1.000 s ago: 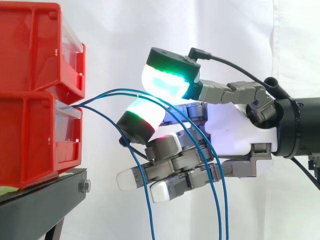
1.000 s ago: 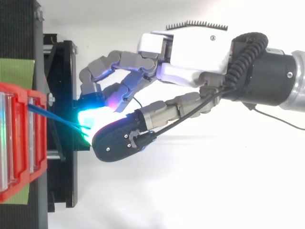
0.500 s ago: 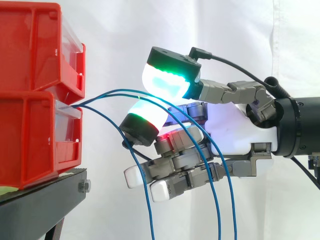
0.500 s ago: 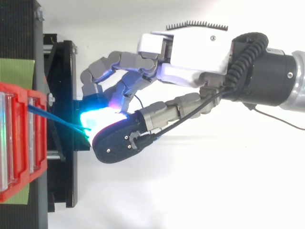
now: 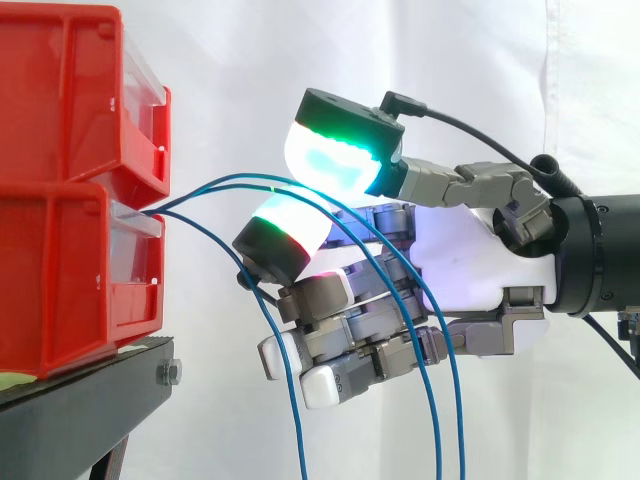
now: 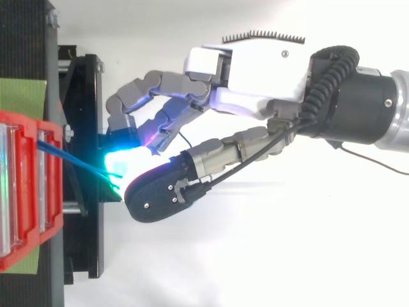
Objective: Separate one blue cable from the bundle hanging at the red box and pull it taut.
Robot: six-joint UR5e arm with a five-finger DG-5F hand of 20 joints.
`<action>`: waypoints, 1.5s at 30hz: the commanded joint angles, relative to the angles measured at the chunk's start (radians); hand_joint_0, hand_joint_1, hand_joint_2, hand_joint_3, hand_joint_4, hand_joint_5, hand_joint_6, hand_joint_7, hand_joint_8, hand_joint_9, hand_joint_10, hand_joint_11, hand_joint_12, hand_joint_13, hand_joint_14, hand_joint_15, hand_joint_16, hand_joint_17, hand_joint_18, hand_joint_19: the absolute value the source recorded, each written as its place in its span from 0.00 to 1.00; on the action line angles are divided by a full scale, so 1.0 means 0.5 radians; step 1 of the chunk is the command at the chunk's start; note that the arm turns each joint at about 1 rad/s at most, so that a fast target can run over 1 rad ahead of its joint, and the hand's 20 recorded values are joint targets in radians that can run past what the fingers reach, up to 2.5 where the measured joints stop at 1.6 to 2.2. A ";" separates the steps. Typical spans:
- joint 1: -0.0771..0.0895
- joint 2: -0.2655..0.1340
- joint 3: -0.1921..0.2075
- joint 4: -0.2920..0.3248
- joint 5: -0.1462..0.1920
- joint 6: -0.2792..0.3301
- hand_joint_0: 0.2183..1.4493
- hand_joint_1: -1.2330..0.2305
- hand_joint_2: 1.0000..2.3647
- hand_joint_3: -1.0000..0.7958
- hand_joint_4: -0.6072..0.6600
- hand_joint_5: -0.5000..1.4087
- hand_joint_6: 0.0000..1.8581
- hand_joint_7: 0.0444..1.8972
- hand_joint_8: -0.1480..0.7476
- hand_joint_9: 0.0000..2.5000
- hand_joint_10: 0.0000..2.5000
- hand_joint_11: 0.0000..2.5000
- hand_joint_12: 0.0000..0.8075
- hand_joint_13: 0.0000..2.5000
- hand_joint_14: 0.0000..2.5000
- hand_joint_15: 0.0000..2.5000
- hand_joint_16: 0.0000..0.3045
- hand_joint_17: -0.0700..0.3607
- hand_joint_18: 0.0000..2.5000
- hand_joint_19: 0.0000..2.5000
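Three thin blue cables (image 5: 225,183) come out between the two stacked red bins (image 5: 70,270) and hang down in arcs. My hand (image 5: 470,270) reaches in from the right with its fingers curled. The two upper cables run through the narrow gap between the green-glowing thumb pad (image 5: 335,160) above and a white-green fingertip (image 5: 285,228) below, which pinch them. The lowest cable (image 5: 207,238) drops past the left of the curled lower fingers. From above, the cables (image 6: 70,156) lead from the bin (image 6: 25,192) into the glow under the thumb of the hand (image 6: 255,70).
The bins rest on a black stand (image 5: 90,400), whose edge lies just left of the hand in the top view (image 6: 83,96). A white curtain hangs behind, and there is free room to the right and below the hand.
The lower fingers have curled further down and in. The glowing fingertip has risen slightly toward the thumb pad, narrowing the gap round the upper cables. The cables stay slack.
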 commanded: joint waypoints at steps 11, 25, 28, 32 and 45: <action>0.005 0.001 0.001 0.009 0.001 0.000 0.35 0.37 0.01 0.40 0.58 0.15 0.47 0.66 0.55 0.27 0.01 0.66 0.37 0.43 0.00 0.51 0.11 0.34 0.29 0.18; 0.005 0.001 -0.002 0.000 0.001 -0.003 0.36 0.37 0.01 0.39 0.59 0.15 0.47 0.64 0.56 0.26 0.00 0.62 0.36 0.43 0.13 0.62 0.13 0.37 0.41 0.43; 0.008 0.001 -0.002 0.000 0.001 -0.003 0.36 0.37 0.01 0.39 0.59 0.15 0.47 0.64 0.55 0.26 0.00 0.62 0.37 0.42 0.19 0.62 0.13 0.37 0.42 0.46; 0.008 0.001 0.001 -0.003 0.001 -0.003 0.36 0.37 0.01 0.38 0.59 0.15 0.47 0.64 0.56 0.26 0.00 0.63 0.37 0.41 0.29 0.60 0.13 0.36 0.44 0.50; 0.008 0.004 -0.002 -0.003 0.004 -0.003 0.36 0.38 0.01 0.38 0.59 0.15 0.47 0.64 0.57 0.27 0.00 0.54 0.38 0.47 0.00 0.61 0.12 0.35 0.46 0.47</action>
